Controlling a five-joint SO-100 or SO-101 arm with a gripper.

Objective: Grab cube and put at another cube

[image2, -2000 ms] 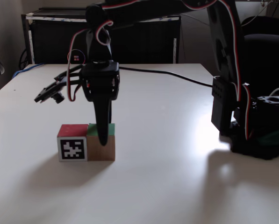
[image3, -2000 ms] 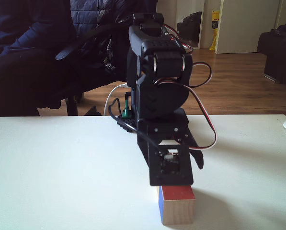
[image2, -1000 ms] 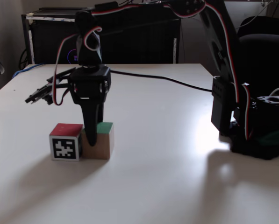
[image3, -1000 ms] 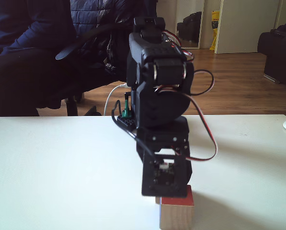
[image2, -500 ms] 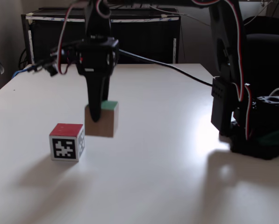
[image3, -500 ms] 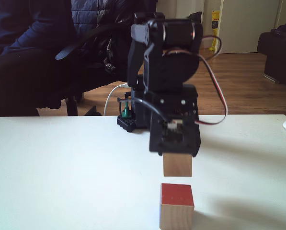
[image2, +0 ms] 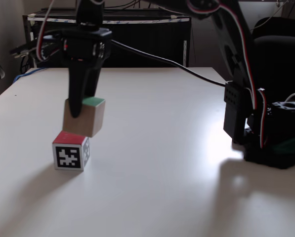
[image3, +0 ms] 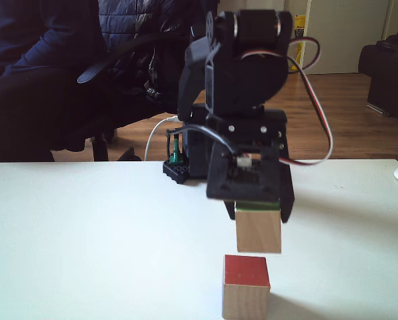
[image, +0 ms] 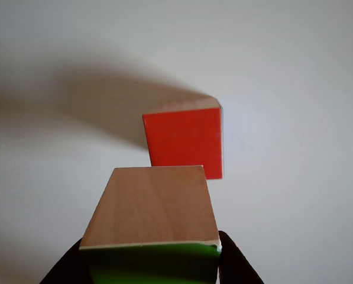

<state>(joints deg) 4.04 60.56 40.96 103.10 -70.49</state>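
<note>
The cube point(image2: 84, 116), light wood with a green top face, hangs in the air with my gripper point(image2: 81, 104) shut on it. Just below it on the white table sits another cube point(image2: 70, 150), with a red top and a black-and-white marker face. From the front, the held cube point(image3: 258, 229) floats a small gap above the red-topped cube point(image3: 246, 287), shifted slightly right, under the gripper point(image3: 255, 208). In the other view the wood-and-green cube point(image: 149, 216) sits between dark fingers point(image: 240, 266), with the red face point(image: 185, 142) beyond it.
The arm's black base point(image2: 273, 140) stands at the table's right, and a black cable point(image2: 187, 74) runs across the back. A dark cabinet point(image2: 147, 42) is behind the table. A person in dark clothes point(image3: 39, 80) sits beyond the far edge.
The green-faced cube, which stood against the red-topped one, has been lifted off the table. It has been carried left in a fixed view, to just above the red top.
</note>
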